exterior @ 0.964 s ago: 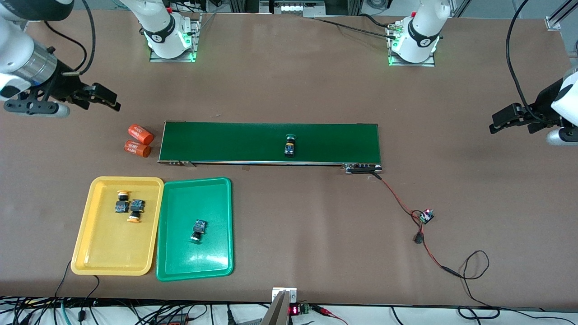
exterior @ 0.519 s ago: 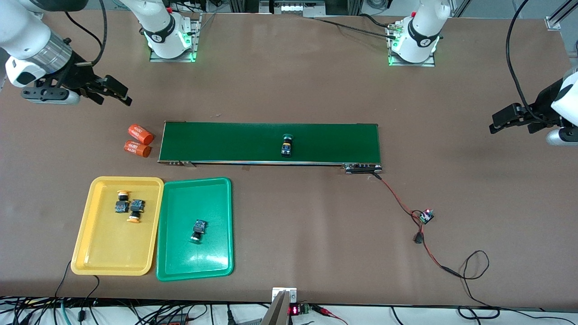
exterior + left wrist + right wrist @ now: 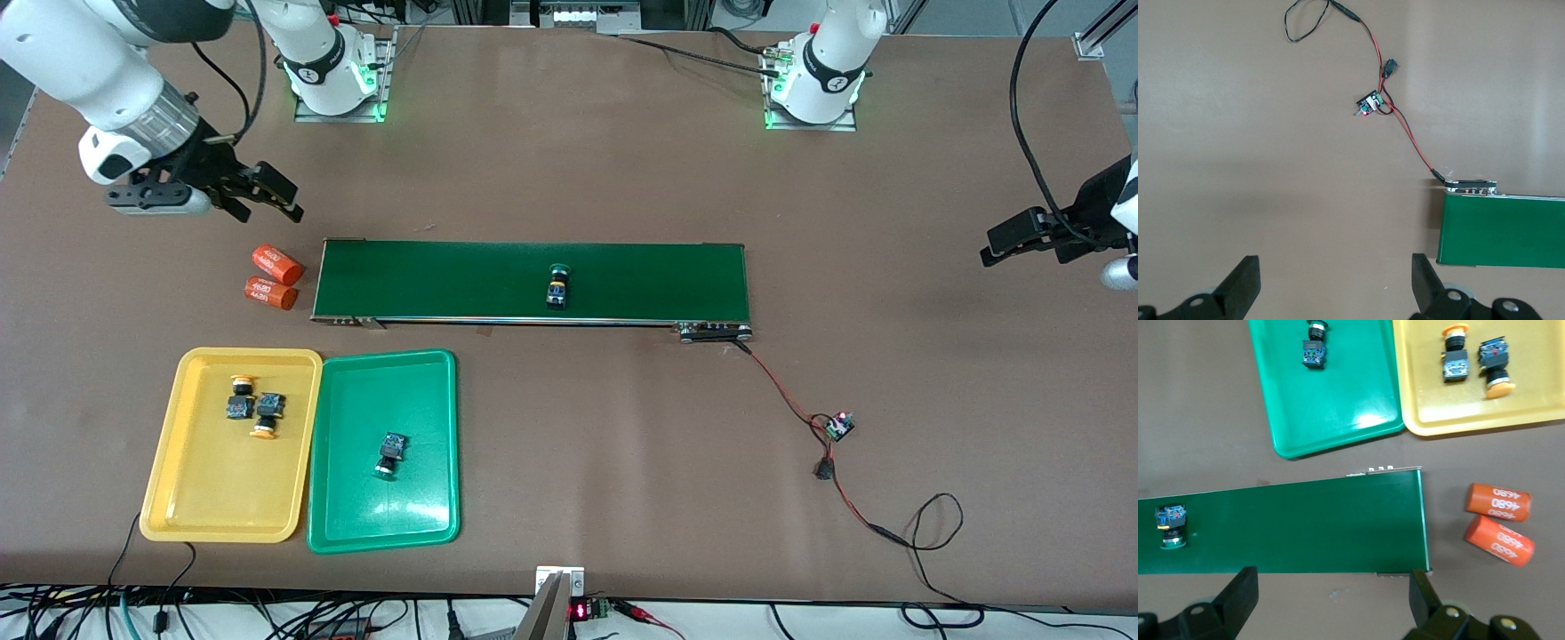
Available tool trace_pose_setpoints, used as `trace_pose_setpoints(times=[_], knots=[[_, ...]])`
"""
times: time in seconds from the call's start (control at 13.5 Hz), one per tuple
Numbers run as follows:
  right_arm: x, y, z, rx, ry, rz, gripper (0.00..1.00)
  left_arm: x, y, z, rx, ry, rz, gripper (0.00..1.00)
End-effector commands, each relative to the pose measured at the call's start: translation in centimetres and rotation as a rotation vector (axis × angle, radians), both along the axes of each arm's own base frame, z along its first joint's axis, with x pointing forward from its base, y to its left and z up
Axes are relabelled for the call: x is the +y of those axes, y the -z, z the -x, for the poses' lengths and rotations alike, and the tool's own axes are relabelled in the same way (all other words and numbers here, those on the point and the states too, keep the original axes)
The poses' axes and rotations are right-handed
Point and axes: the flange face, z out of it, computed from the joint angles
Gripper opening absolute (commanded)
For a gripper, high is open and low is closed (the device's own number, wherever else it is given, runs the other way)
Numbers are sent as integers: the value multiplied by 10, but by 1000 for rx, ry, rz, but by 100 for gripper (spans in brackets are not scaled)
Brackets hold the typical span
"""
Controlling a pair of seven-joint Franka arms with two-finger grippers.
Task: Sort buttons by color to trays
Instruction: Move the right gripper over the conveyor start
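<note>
Upper left of frame: right gripper (image 3: 267, 197), jaws spread, empty. Lower left: yellow tray (image 3: 178, 498) holds two yellow-capped buttons (image 3: 252, 409); green tray (image 3: 427, 507), one green-capped button (image 3: 390, 454). Centre: another green-capped button (image 3: 557, 289) on conveyor belt (image 3: 427, 280). Right edge: left gripper (image 3: 1022, 244), jaws spread, empty.

One button (image 3: 558, 286) lies on the belt (image 3: 444, 280); trays (image 3: 227, 507) sit side by side nearer the camera

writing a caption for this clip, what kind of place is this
Most likely a robotics lab bench set up as a small sorting line: a short conveyor belt carrying a green-capped button, a yellow tray and green tray on a brown table, with loose wiring and a small circuit board.
</note>
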Motion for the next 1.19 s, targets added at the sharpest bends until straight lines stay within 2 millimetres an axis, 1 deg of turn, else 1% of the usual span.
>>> trace_pose_setpoints(times=[0.0,0.07,0.15,0.3,0.37,0.44,0.59,0.67,0.74,0.82,0.89,0.96,1.04,1.11], knots=[[9,15,-1,-19,10,-10,100,-5,-22,-1,-35,17,15,100],[13,19,-3,-15,4,-9,100,-7,-29,2,-31,21,12,100],[15,23,-3,-12,5,-12,100,-11,-31,3,-18,28,7,100],[16,32,-7,-2,4,-14,100,-14,-26,2,3,43,-46,100],[18,43,-11,10,2,-14,100,-14,-24,1,6,45,-58,100],[31,50,-11,0,-16,-14,100,-14,-24,1,6,43,-56,100],[39,53,-12,0,0,-18,100,-15,-27,1,-3,45,-54,100],[43,54,-12,-7,14,-22,100,-14,-34,7,-5,43,-48,100],[55,55,-11,-12,10,-20,100,-13,-48,17,-16,43,-44,100],[62,56,-11,-17,24,-26,100,-17,-62,24,-39,45,-45,100],[63,58,-11,-13,34,-29,100,-23,-62,25,-35,55,-46,100],[63,62,-13,-11,37,-31,100,-32,-50,19,-15,72,-44,100],[63,67,-14,-9,31,-29,100,-37,-26,4,24,83,-39,100],[64,71,-16,-8,26,-30,100,-36,-14,-3,40,84,-37,100]])
